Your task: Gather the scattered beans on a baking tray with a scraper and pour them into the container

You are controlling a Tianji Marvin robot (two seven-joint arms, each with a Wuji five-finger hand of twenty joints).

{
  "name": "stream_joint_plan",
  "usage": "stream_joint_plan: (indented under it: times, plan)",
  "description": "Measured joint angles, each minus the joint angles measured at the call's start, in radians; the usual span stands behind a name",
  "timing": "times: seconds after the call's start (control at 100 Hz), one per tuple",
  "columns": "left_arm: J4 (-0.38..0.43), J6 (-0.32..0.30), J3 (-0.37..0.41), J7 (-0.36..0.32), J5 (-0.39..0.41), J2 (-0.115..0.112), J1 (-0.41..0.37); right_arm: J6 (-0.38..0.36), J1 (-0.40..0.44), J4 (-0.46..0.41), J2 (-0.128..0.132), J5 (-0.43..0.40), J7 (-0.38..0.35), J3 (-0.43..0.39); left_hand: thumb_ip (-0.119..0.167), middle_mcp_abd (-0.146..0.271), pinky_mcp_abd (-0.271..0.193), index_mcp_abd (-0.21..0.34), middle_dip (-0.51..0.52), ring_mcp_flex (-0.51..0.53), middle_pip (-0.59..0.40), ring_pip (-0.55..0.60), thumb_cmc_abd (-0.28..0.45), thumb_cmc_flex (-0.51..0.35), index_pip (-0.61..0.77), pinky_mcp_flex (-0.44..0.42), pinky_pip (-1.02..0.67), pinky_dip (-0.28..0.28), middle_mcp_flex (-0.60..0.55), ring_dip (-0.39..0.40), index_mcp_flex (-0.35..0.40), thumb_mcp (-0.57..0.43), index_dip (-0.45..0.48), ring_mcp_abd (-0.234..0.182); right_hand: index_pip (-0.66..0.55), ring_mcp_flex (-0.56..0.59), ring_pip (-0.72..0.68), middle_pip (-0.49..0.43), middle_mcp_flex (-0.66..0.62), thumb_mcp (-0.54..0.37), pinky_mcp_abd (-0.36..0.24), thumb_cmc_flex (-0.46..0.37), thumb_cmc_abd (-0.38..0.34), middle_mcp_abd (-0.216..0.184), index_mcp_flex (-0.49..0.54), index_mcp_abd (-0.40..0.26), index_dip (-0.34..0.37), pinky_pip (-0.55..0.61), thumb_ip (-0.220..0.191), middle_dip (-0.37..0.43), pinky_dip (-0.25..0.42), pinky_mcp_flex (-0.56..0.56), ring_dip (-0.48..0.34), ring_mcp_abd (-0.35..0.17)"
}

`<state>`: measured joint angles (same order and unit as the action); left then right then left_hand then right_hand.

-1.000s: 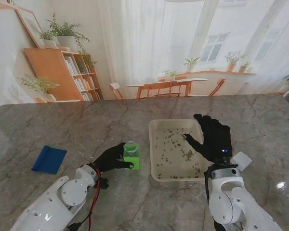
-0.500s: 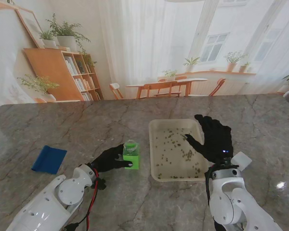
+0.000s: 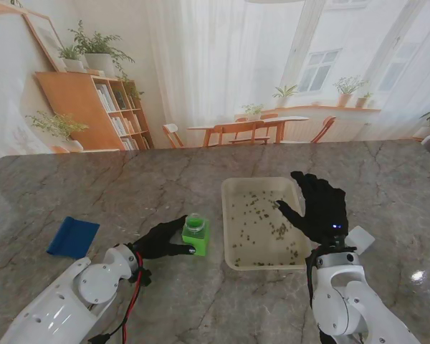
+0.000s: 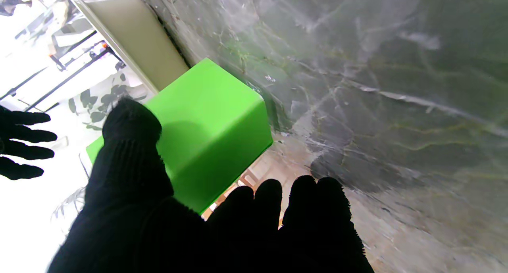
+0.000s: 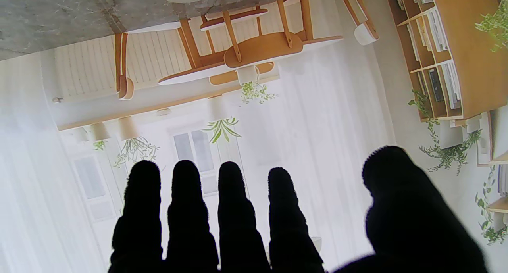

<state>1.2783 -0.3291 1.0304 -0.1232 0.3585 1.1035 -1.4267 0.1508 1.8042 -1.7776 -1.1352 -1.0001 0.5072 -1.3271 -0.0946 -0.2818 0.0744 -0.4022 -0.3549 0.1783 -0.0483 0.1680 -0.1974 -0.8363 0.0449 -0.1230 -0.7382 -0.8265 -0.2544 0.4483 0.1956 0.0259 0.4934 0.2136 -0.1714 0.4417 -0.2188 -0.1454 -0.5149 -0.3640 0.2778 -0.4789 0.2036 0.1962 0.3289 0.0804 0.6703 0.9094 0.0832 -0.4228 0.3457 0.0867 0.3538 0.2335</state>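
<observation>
Beans (image 3: pixel 261 215) lie scattered in the baking tray (image 3: pixel 229 188); left hand (image 3: pixel 161 240) is letting go of the green container (image 3: pixel 195 235), right hand (image 3: pixel 319 208) spread wide above the tray.

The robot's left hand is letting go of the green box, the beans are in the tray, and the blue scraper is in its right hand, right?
Not quite. The right hand is open and empty, over the tray. The blue scraper lies on the table to the left, untouched, as the stand view shows. The left hand is indeed letting go of the green box, and the beans are in the tray.
</observation>
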Motion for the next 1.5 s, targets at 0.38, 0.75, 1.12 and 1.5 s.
stream_joint_plan:
  times: [0.38, 0.75, 1.12, 1.5]
  plan:
    - [0.091, 0.069, 0.081, -0.056, 0.141, -0.021, -0.06, 0.003, 0.005, -0.003, 0.0, 0.002, -0.002, -0.005, 0.001, -0.05, 0.069, -0.048, 0.04, -0.06, 0.01, -0.032, -0.012, 0.058, -0.029, -0.005, 0.368, 0.125, 0.061, -0.043, -0.022, -0.003, -0.112, 0.056, 0.0, 0.0, 0.0, 0.0, 0.0, 0.0, 0.0, 0.0, 0.0, 0.0, 0.0, 0.0, 0.0, 0.0, 0.0, 0.0, 0.0, 0.0, 0.001, 0.0]
    - [0.349, 0.221, 0.318, -0.082, 0.397, -0.037, -0.287, 0.002, 0.004, -0.003, 0.0, 0.007, -0.011, -0.005, 0.001, -0.051, 0.205, -0.049, 0.051, -0.059, 0.005, -0.022, 0.012, 0.01, -0.009, 0.028, 0.36, 0.127, 0.049, -0.055, -0.021, 0.005, -0.099, 0.08, 0.0, 0.0, 0.0, 0.0, 0.0, 0.0, 0.0, -0.001, 0.0, 0.0, 0.0, 0.0, 0.0, 0.0, 0.0, 0.0, 0.0, 0.0, 0.002, 0.0]
    - [0.595, 0.523, 0.479, -0.046, 0.759, -0.037, -0.492, -0.022, -0.011, 0.013, -0.001, 0.029, -0.011, 0.0, 0.01, -0.056, 0.237, -0.027, -0.062, -0.014, -0.036, 0.0, 0.105, -0.027, 0.069, 0.075, 0.242, 0.097, -0.045, -0.01, 0.043, 0.008, 0.067, 0.121, 0.0, 0.0, 0.0, 0.0, -0.001, 0.0, 0.0, -0.001, 0.0, -0.001, 0.0, 0.0, 0.0, 0.0, 0.0, 0.0, 0.0, 0.0, 0.002, 0.0]
    - [0.545, 0.737, 0.46, -0.293, 0.952, -0.051, -0.409, -0.036, -0.02, 0.027, -0.007, 0.06, -0.003, -0.003, 0.01, -0.123, 0.252, -0.088, -0.055, -0.034, -0.017, 0.001, 0.106, -0.026, 0.026, 0.059, 0.223, 0.095, 0.002, 0.001, 0.028, 0.008, 0.063, 0.155, 0.0, 0.011, 0.0, 0.0, -0.002, 0.0, 0.0, -0.003, 0.0, -0.001, 0.0, 0.0, 0.0, 0.0, 0.0, 0.0, 0.0, 0.0, 0.002, 0.0]
